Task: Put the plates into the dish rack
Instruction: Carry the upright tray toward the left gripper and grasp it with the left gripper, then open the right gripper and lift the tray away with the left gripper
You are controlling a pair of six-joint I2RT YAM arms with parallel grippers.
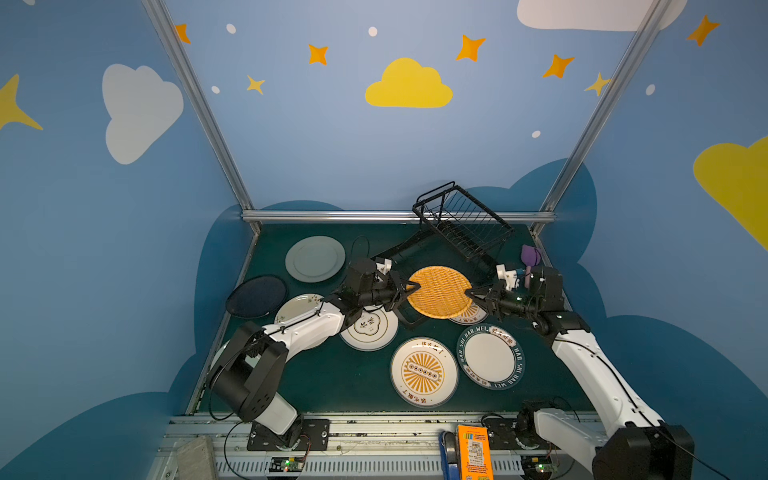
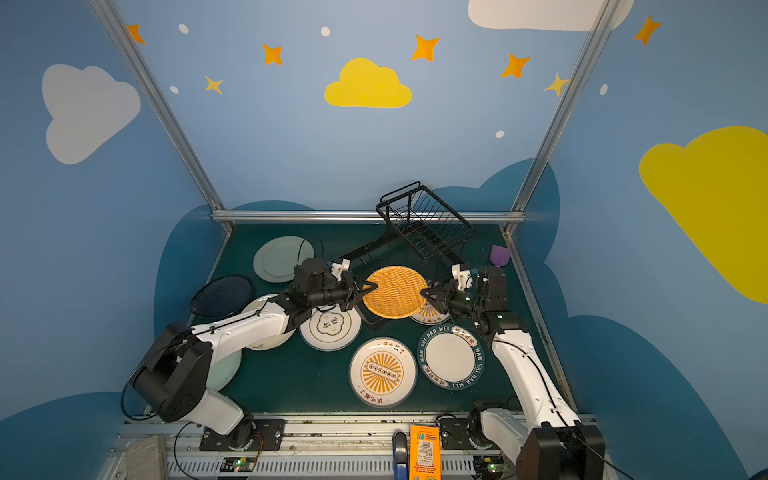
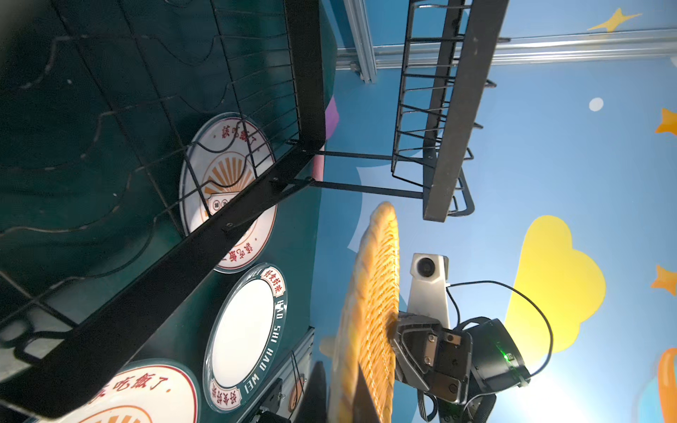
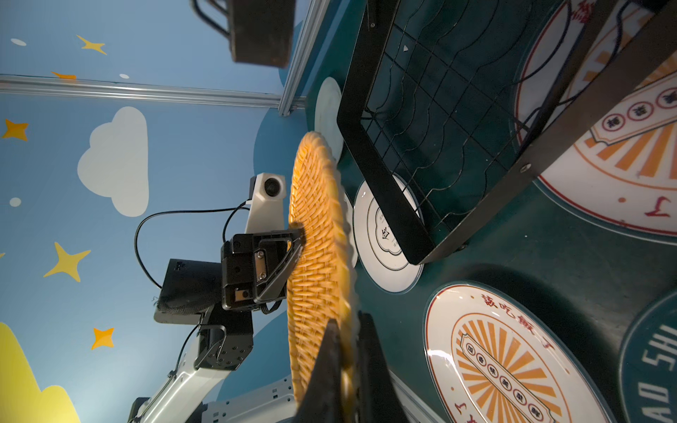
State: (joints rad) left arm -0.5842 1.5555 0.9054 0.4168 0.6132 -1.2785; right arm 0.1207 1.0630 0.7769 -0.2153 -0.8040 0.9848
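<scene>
Your left pincer [image 1: 412, 286] is shut tight on the left edge of the orange woven-pattern plate [image 1: 439, 292]. Your right pincer [image 1: 470, 293] is clamped just as tight on the opposite, right edge. The plate hangs between the two, lifted off the green surface [image 1: 332, 382] and roughly level. Each wrist view shows it nearly edge-on, with the other arm's pincer biting its far rim.

The dish rack [image 1: 463, 220] stands just behind the held plate, towards the far right corner. Its raised basket is empty, and a corner of its flat tray base shows under the plate's near edge.

The other plates lie flat on the surface:
- The sunburst plate [image 1: 424, 371] and the teal lettered plate [image 1: 491, 356] sit side by side, nearer you than the pincers.
- A second sunburst plate [image 1: 471, 318] peeks out below the right pincer.
- The black flower plate [image 1: 370, 330] lies beneath your left wrist, with a cream plate [image 1: 296, 306] partly hidden by that arm.
- The navy plate [image 1: 257, 296] and the grey-green plate [image 1: 315, 258] lie to the far left, well apart from both pincers.
</scene>
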